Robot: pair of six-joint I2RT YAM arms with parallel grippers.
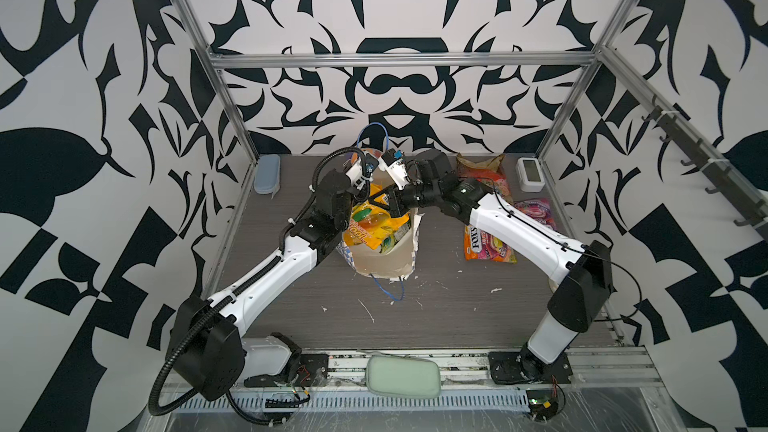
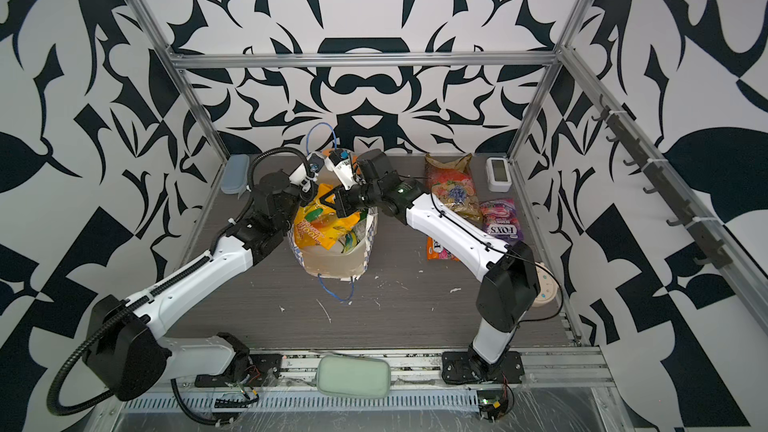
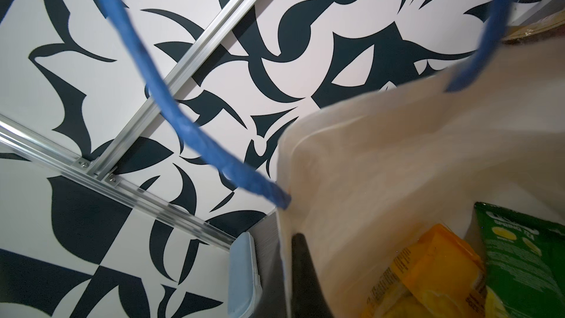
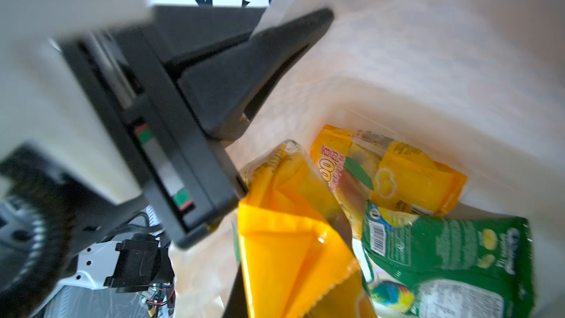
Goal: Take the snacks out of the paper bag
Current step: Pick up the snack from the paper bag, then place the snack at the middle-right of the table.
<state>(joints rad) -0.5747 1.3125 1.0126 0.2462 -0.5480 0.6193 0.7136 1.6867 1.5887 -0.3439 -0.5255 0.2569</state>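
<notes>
At the far left we note a blue-grey case (image 1: 266, 174) against the wall, which is not part of the task. Next, the left gripper (image 4: 315, 22) is closed narrow on the left wall of the paper bag (image 1: 382, 261), pinching the paper near the rim and holding the mouth open. The bag stands upright at the centre of the table, with one blue cord handle (image 3: 183, 123) arching above it. Over the mouth, the right gripper (image 2: 330, 201) is clamped on the top edge of a yellow-orange packet (image 4: 290, 255), which we judge to be partly lifted but not clear of the rim. Below it in the bag lie a second yellow-orange packet (image 4: 397, 172) and a green packet (image 4: 458, 249). A small colourful item beneath them is too blurred to identify. To the right of the bag, three snacks lie on the table: an orange FOX'S packet (image 1: 488, 245), the large gold-red fruit-print bag (image 1: 482, 176) and a purple packet (image 2: 500, 218). We rate the task as roughly half complete: three packets are out, one is in extraction, and at least two are left inside.
</notes>
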